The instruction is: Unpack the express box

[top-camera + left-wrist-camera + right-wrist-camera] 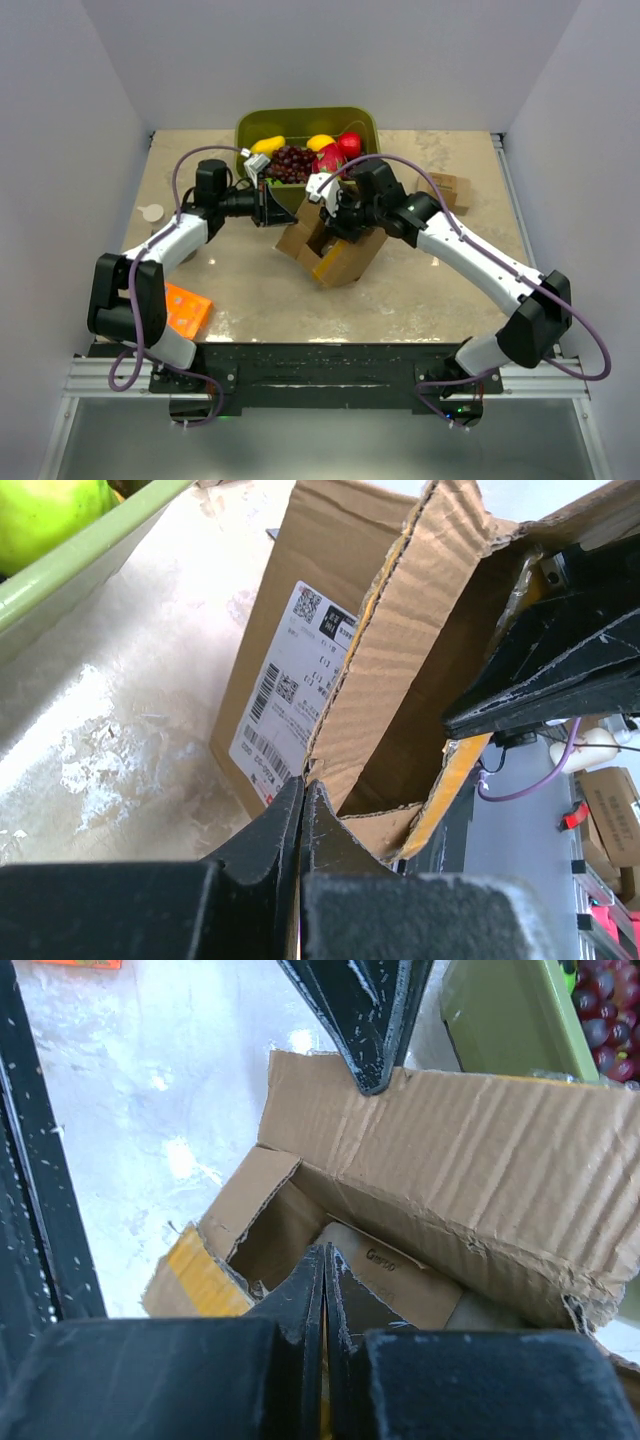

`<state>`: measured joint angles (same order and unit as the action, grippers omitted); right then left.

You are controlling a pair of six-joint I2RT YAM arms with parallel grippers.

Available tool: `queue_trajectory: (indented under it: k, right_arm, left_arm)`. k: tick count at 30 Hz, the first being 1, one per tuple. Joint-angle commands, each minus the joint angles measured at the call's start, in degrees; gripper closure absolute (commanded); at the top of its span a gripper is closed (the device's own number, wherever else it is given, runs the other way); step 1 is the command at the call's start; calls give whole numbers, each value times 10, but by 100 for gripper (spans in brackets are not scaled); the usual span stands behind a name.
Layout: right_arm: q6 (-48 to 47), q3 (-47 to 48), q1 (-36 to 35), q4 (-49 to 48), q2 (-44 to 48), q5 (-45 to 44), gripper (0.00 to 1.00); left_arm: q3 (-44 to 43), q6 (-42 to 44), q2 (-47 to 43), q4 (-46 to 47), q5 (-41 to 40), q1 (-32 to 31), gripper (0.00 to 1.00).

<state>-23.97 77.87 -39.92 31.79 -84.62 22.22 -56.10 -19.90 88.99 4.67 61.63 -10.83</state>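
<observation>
**Item 1, express box** point(335, 250). Brown cardboard carton with a white barcode label on one side. It stood at mid-table, just in front of the green tub point(300, 118) of fruit, between the two arms and askew to the table's edges. The top was open and the flaps were torn and raised. Its long axis could not be made out under the arms.

**Item 2, left gripper** point(303, 792). The jaws were pressed fully together at the edge of the tall flap point(450, 1150) on the box's left side. They appeared to pinch that edge and hold the flap up and back. The box lay directly ahead of its tips, to the right.

**Item 3, right gripper** point(325, 1258). The jaws were closed tight, pointing down into the box's mouth from above. The tips were at or just over a pale printed packet point(400, 1278) lying inside. Nothing showed between the fingers, so whether they had caught a fold of the packet could not be told.

**Item 4, key relation.** The contents lay straight below the right gripper, inside the opening, with the left-held flap clear of the way. The right arm was judged the nearer for lifting out, and an upward draw looked the likely call.

**Item 5, sundries.** A flat orange box point(185, 308) lay at near left. A small brown block point(450, 188) sat at far right, and a white disc point(152, 212) at far left. All three were well apart from the carton.
</observation>
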Motion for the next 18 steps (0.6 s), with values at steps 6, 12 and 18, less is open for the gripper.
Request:
queue_trajectory:
  k: [6, 12, 18]
  right_arm:
    - [-70, 45, 1, 50, 5, -114, 100]
    - [-41, 5, 2, 56, 3, -192, 89]
    - [-55, -31, 7, 51, -20, -219, 54]
  left_arm:
    - [-34, -9, 20, -23, -4, 15, 100]
    - [-32, -78, 19, 10, 65, 15, 100]
    - [-6, -154, 30, 54, 124, 15, 100]
